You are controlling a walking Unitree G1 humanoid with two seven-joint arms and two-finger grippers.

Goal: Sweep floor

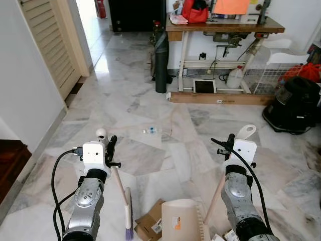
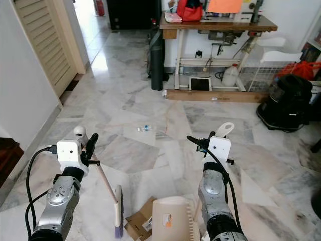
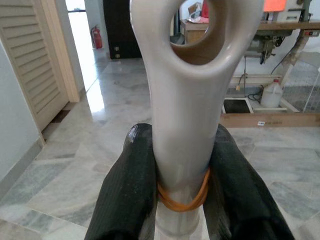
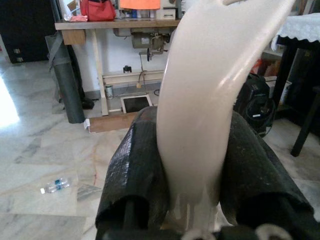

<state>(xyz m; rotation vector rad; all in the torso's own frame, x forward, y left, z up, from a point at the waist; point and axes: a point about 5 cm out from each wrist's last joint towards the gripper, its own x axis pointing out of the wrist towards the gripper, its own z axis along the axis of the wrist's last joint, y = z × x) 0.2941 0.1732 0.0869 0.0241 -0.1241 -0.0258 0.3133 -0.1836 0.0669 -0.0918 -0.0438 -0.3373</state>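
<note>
Marble floor runs from the robot's feet to the far wall, w/ a louvred door along its left edge. At the far edge stands a wooden sewing table carrying a red bag on top; a dark rolled mat leans upright just beside the table's left leg, and a white jug sits under the table. Black vacuum cleaner sits on the floor near the right edge, w/ a white wire rack behind it. Near the floor's bottom edge, betw. the two arms, a beige dustpan stands w/ flattened cardboard touching its left side. Left gripper holds the broom handle, both black fingers pressed tight on the pale shaft just above an orange rubber band; the shaft slants down to a purple-bristled broom head resting on the floor left of the cardboard. Right gripper is clamped the same way round the dustpan handle, whose looped end rises above the wrist. Small clear bottle lies on its side mid-floor, well apart from the broom and ahead of both arms.
</note>
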